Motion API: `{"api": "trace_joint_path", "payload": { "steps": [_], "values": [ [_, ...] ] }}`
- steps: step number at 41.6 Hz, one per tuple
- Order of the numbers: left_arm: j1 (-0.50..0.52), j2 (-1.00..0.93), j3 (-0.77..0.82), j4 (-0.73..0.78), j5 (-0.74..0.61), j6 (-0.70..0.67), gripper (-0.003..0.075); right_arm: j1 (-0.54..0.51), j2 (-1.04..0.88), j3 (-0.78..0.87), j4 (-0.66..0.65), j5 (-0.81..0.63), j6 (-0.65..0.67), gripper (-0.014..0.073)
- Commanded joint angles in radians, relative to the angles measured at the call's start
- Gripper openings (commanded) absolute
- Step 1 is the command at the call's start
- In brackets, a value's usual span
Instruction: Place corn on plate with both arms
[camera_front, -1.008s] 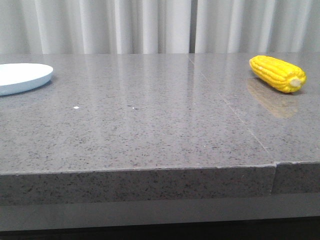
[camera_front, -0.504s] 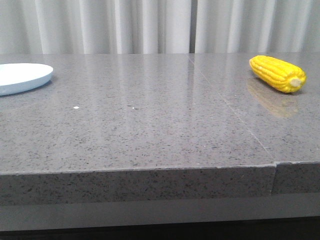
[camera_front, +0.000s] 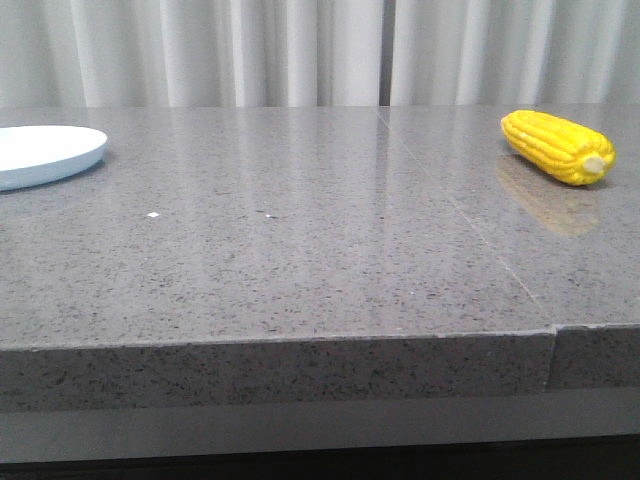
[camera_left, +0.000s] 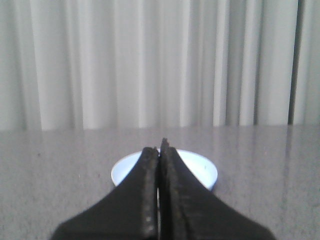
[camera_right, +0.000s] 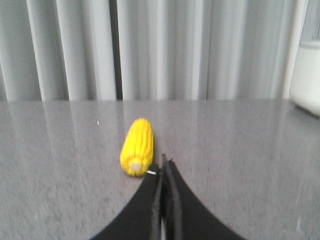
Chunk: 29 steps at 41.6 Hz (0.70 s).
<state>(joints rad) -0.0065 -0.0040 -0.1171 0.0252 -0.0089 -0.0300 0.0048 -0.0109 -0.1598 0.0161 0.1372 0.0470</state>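
Corn and plate well apart on the slab, both arms not yet engaged.

The bright yellow corn cob (camera_front: 557, 147), kernel rows running to a pale stub end, lay on its side at the upper right of the front frame; the round, shallow, pale blue-white plate (camera_front: 45, 153) sat at the upper left edge, the grey speckled stone table (camera_front: 300, 260) between them. Each lay on one arm's side, likely why two arms are called for. The right gripper (camera_right: 163, 172) pointed at the stub end, jaws together, holding nothing. The left gripper (camera_left: 159, 152) faced the plate, jaws also together. Pale pleated curtains (camera_front: 300, 50) hung behind.
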Motion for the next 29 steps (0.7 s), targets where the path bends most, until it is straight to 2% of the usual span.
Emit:
{"api": "trace_joint_path", "payload": {
  "steps": [1, 11, 17, 21, 29],
  "values": [
    [0.001, 0.002, -0.131, 0.014, -0.049, -0.007, -0.0020, -0.003, 0.021, -0.147, 0.003, 0.018, -0.005, -0.0068],
    [0.001, 0.150, -0.418, 0.014, 0.173, -0.007, -0.0020, -0.003, 0.235, -0.446, 0.003, 0.254, -0.005, -0.0068],
    [0.001, 0.274, -0.553, 0.014, 0.317, -0.003, -0.0020, -0.003, 0.374, -0.572, 0.003, 0.389, -0.005, -0.0068],
    [0.001, 0.354, -0.586, 0.018, 0.383, 0.000, -0.0020, -0.003, 0.457, -0.606, 0.003, 0.455, -0.005, -0.0068],
    [0.001, 0.473, -0.586, 0.024, 0.425, 0.000, -0.0020, -0.003, 0.579, -0.606, 0.003, 0.471, -0.005, -0.0068]
  ]
}}
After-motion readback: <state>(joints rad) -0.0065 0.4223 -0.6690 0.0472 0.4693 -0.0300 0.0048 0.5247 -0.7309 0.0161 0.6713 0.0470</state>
